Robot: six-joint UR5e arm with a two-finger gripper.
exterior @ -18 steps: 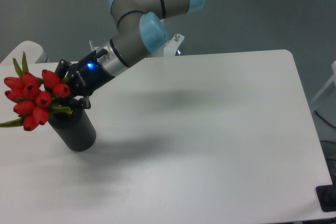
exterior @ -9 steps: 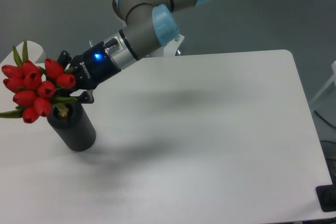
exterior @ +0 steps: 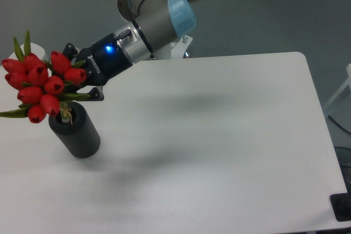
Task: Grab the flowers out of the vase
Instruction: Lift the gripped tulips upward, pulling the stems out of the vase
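The flowers (exterior: 39, 85), a bunch of red tulip buds with green leaves, hang over the table's left side. Their thin stems (exterior: 66, 114) still reach down into the mouth of the vase. The vase (exterior: 75, 133) is a matte black cylinder standing upright on the white table. My gripper (exterior: 75, 83) comes in from the right and is shut on the bunch just under the buds, with the arm sloping up to the right behind it. Buds and leaves hide the fingertips.
The white table (exterior: 219, 135) stretches to the right and front of the vase. The robot's base mount (exterior: 178, 47) sits at the table's back edge. A dark object (exterior: 343, 207) lies off the table's front right corner.
My gripper has risen and shifted slightly right with the flowers in its hold. The bunch now sits higher above the vase, showing bare stems at its mouth. The vase has not moved.
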